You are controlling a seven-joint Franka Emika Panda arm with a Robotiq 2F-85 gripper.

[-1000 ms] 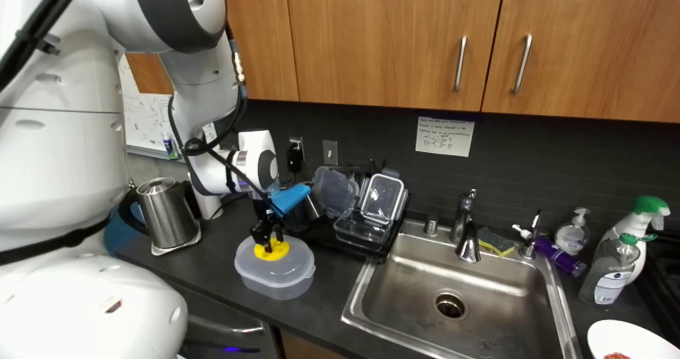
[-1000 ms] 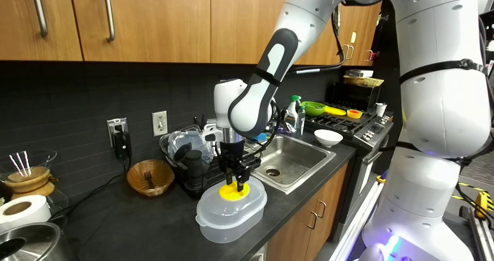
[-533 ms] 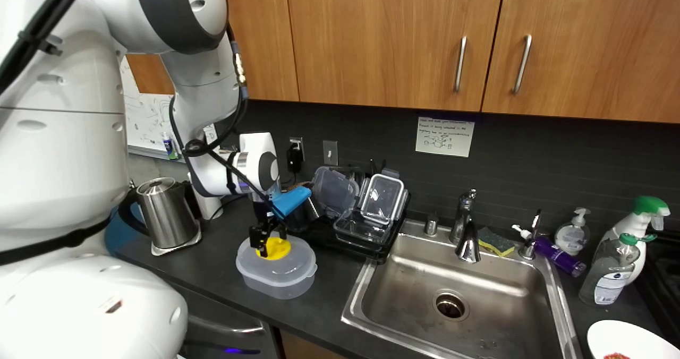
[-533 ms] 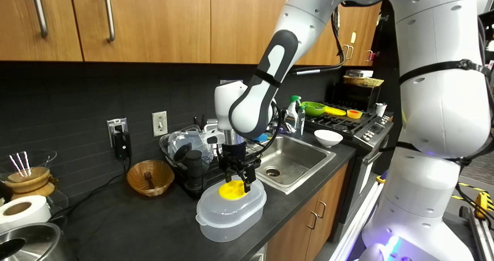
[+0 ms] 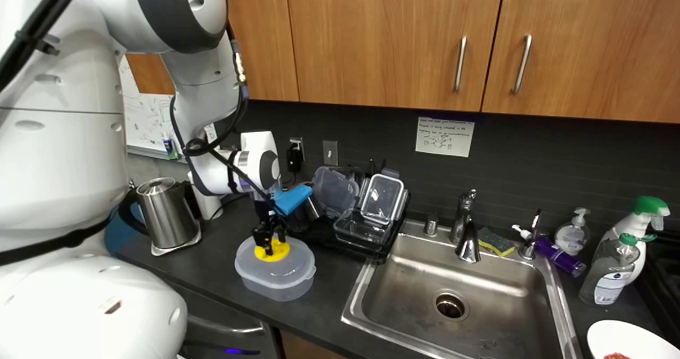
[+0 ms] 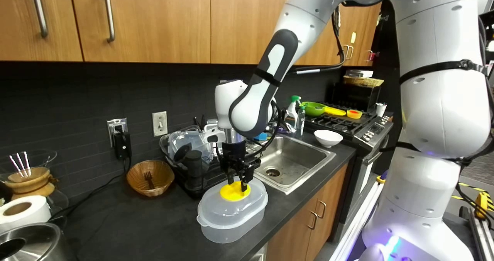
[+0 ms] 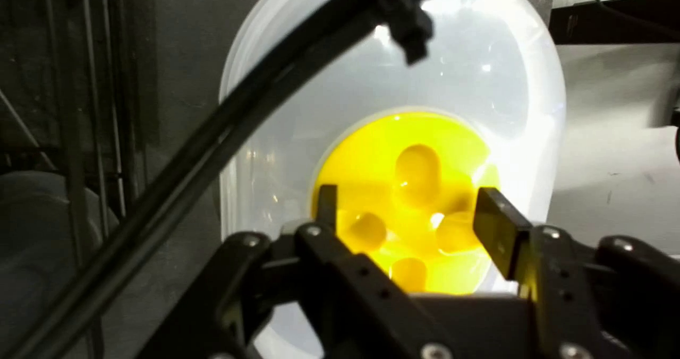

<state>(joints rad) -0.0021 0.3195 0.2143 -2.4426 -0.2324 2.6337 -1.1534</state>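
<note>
We observe the pincer [image 7: 406, 218] positioned over the round yellow disc [image 6: 233, 194] set into the translucent lid [image 6: 231, 212] of an oval container [image 6: 231, 233]. Its two fingers stand well apart across the disc, and we see nothing gripped between them. We cannot tell whether the tips bear on the yellow surface or stop just short of it.

Status: the container stands upright on the tabletop [image 6: 154, 230], lid in place; we judge alignment over the disc essentially complete. Not yet established: any hold on the disc. Neither lid nor container is raised. We cannot verify whether the lid's edge is fully pressed down.

Clearances: we note the front edge of the tabletop near one side of the container, with a narrow strip between. The dish rack [image 5: 366, 247] stands just beside the opposite side, and the rim of the sink [image 5: 357, 295] lies near. The widest gap extends toward the wicker basket [image 6: 137, 178] and the kettle [image 5: 169, 213], both well apart from the container. In the wrist view, black cables [image 7: 255, 101] cross in front of the lid; we should allow for their slack during any sideways movement.
</note>
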